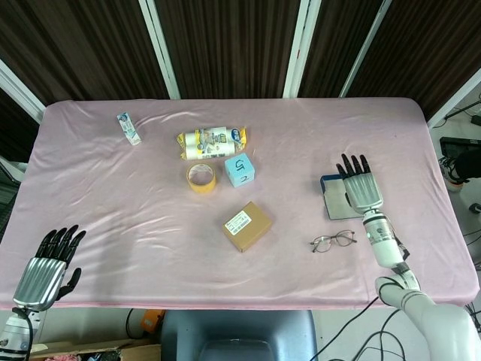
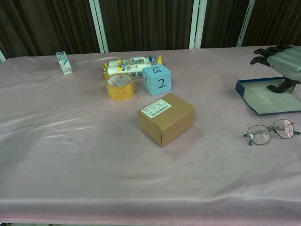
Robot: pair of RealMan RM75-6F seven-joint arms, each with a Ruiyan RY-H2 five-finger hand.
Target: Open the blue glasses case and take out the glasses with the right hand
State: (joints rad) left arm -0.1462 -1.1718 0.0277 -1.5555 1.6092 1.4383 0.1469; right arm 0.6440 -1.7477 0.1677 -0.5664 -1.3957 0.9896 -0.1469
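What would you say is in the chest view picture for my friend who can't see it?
A pair of glasses lies on a pink table in front of an open blue case, with the right hand over the case. Further left sit a brown box, a blue cube and a tape roll.
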